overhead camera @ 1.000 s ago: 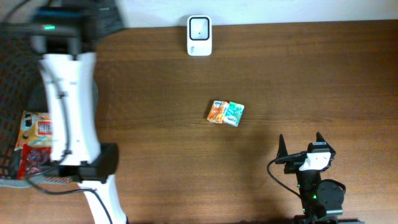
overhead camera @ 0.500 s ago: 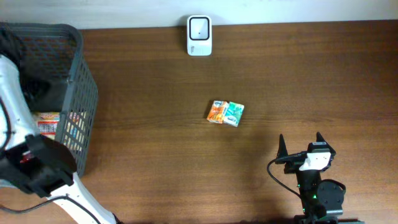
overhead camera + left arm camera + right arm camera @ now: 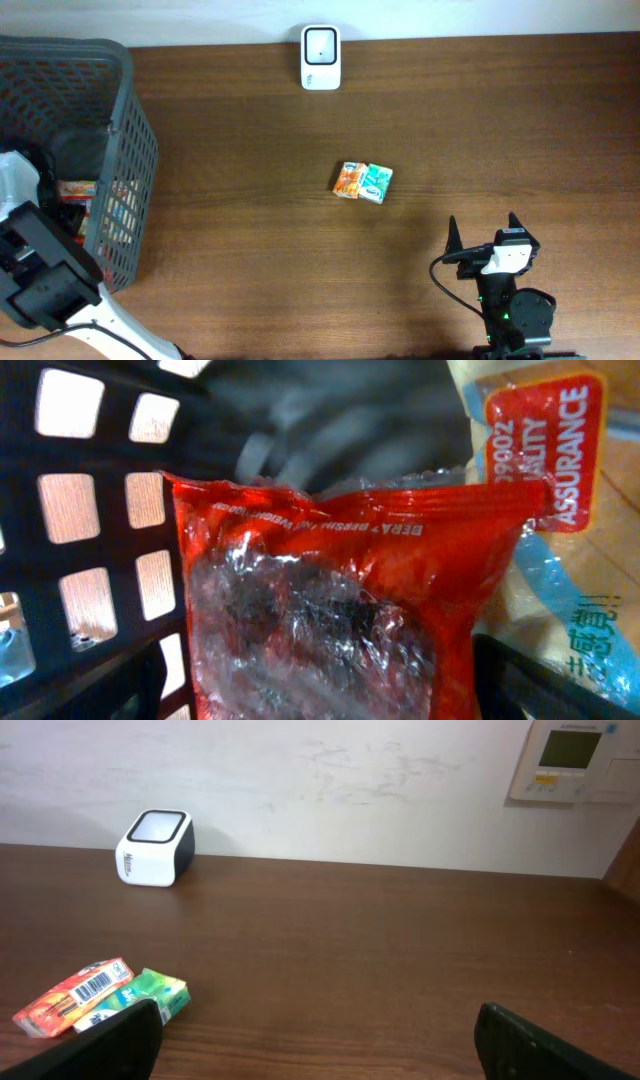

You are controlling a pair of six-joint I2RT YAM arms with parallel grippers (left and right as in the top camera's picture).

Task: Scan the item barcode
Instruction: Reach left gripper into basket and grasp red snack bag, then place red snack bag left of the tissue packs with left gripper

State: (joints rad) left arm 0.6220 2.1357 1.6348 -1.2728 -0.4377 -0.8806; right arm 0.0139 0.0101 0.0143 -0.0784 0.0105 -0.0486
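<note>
Early, I judge: left pincer stands wide astride red packet inside basket, no grip evident; right pincer wide, empty, over counter; pickup and scanner pass outstanding.

It looks like a mock shop checkout. A scanner stands on a wooden table against a white wall. A grey mesh basket holds packets of goods, and a control panel hangs on the wall.
</note>
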